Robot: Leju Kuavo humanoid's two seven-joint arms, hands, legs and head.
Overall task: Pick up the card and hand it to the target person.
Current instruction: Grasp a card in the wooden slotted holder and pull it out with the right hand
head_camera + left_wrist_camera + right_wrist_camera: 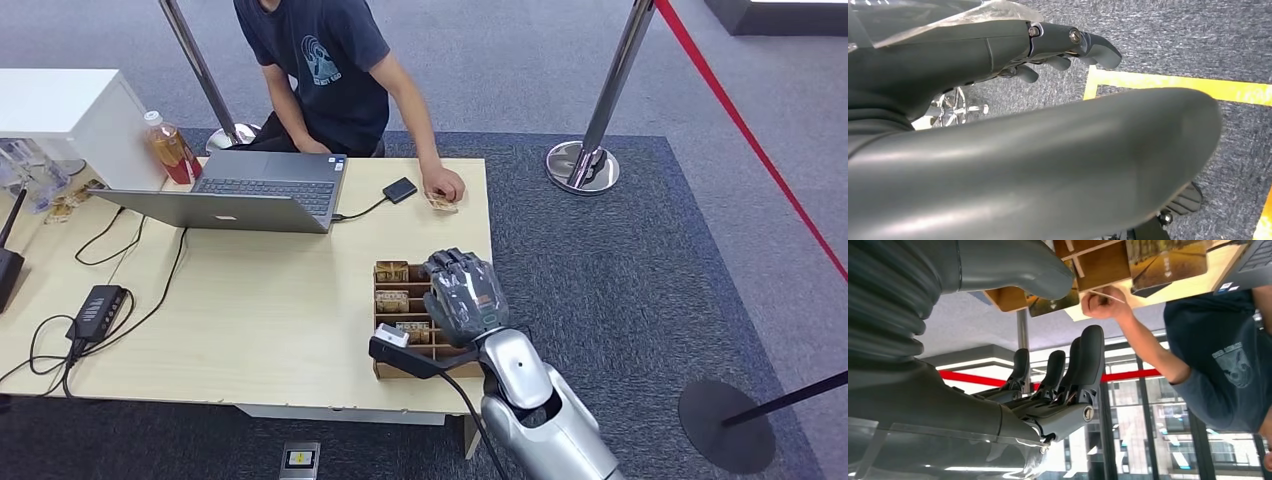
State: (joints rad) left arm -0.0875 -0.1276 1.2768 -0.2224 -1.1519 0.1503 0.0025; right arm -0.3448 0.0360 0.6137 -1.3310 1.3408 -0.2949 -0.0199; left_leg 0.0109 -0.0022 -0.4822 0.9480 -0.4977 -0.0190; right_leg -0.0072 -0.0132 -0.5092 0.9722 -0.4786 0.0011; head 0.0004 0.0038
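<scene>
Your right hand [462,292] hovers just above the wooden card box [385,368], fingers apart and holding nothing; the cards [392,300] stand in slots directly beneath and slightly left of the fingers. Your left hand [1068,47] hangs over carpet, fingers loosely curled and empty. Beyond, the person's hand [443,186] rests on the table [250,320]. The palm hides the nearest slots.

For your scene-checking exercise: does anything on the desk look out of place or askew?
Nothing stands out. The wooden card box sits square on the desk, right hand above it; the person's hand rests on a card.
</scene>
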